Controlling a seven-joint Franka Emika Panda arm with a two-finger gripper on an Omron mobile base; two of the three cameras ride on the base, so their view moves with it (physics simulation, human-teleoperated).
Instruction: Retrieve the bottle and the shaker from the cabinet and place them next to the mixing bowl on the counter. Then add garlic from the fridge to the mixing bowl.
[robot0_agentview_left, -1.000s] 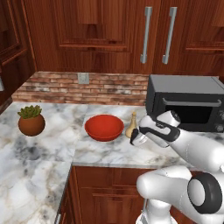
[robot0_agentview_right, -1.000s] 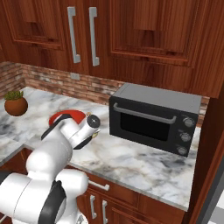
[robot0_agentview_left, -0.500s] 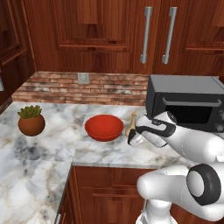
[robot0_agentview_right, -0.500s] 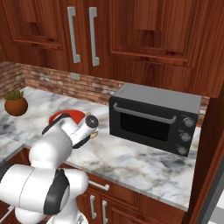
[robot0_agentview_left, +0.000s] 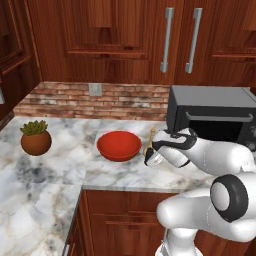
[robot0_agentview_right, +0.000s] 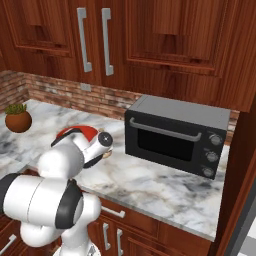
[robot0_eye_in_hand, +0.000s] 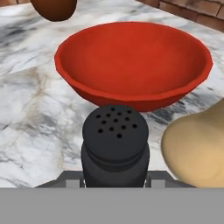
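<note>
Claw (robot0_eye_in_hand: 114, 175) was seen pinched on the black shaker (robot0_eye_in_hand: 115, 144), which was held upright between its tips, just in front of the red bowl (robot0_eye_in_hand: 131, 61). To the shaker's side in the hand view, the tan bottle (robot0_eye_in_hand: 197, 146) was seen close by, near the bowl's rim. In the left base view, the bottle (robot0_agentview_left: 150, 142) was found on the marble bench (robot0_agentview_left: 50, 175) between the bowl (robot0_agentview_left: 119, 145) and a dark microwave (robot0_agentview_left: 215, 117). A potted plant (robot0_agentview_left: 35, 138) was placed well apart from the bowl, on the far side.
</note>
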